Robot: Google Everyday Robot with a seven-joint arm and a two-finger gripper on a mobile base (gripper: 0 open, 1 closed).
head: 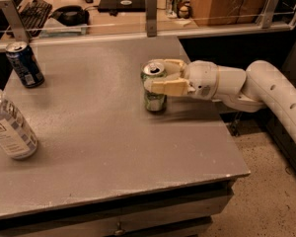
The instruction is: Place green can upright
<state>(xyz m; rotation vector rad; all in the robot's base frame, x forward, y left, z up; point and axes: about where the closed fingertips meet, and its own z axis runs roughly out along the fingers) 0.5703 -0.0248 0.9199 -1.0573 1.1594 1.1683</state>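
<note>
The green can (154, 100) stands upright toward the right side of the bench (89, 137), well apart from the blue can (22, 63) and the bottle (10, 127). The gripper (151, 76) reaches in from the right, jaws opening around the can's upper body. The base seems to touch the bench, though that is not certain. Letting go above the surface, or one jaw dragging on the way out, could tip it.

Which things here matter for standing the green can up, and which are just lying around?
For the job: shiny pale-green metal drink can, upright on the grey table; end effector, opening around it.
Lying about: dark blue can, far left; clear plastic bottle, left edge.
</note>
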